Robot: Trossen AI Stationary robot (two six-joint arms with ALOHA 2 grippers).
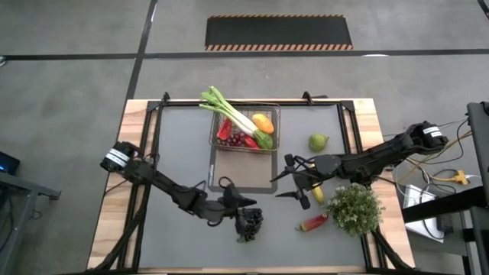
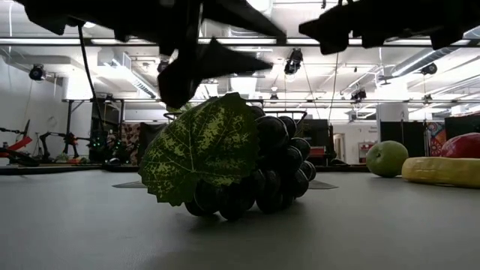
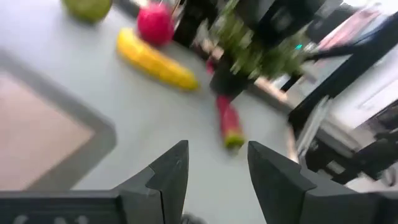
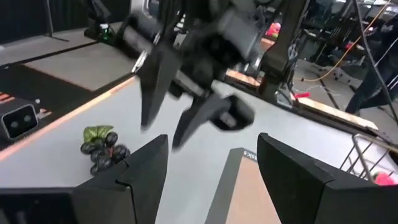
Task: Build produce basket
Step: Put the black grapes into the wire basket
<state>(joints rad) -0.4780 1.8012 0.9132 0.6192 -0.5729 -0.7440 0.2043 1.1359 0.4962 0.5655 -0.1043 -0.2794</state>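
Observation:
The dark grapes (image 1: 249, 224) with a green leaf (image 2: 201, 150) lie on the table near its front edge. My left gripper (image 1: 238, 203) hangs open just above and beside them and touches nothing. My right gripper (image 1: 294, 182) is open and empty, next to the yellow banana (image 1: 317, 193). The wire basket (image 1: 244, 128) stands at the far end of the grey mat (image 1: 243, 172). It holds the leek (image 1: 229, 111), a watermelon slice and other produce. The pear (image 1: 318, 142) and a red pepper (image 1: 313, 222) lie on the table. The red apple (image 3: 155, 23) lies by the banana's end.
A bushy grey-green plant (image 1: 354, 208) stands at the front right, close to the red pepper and the banana. A dark frame runs along the table's far and side edges. Open grey table lies to the left of the mat.

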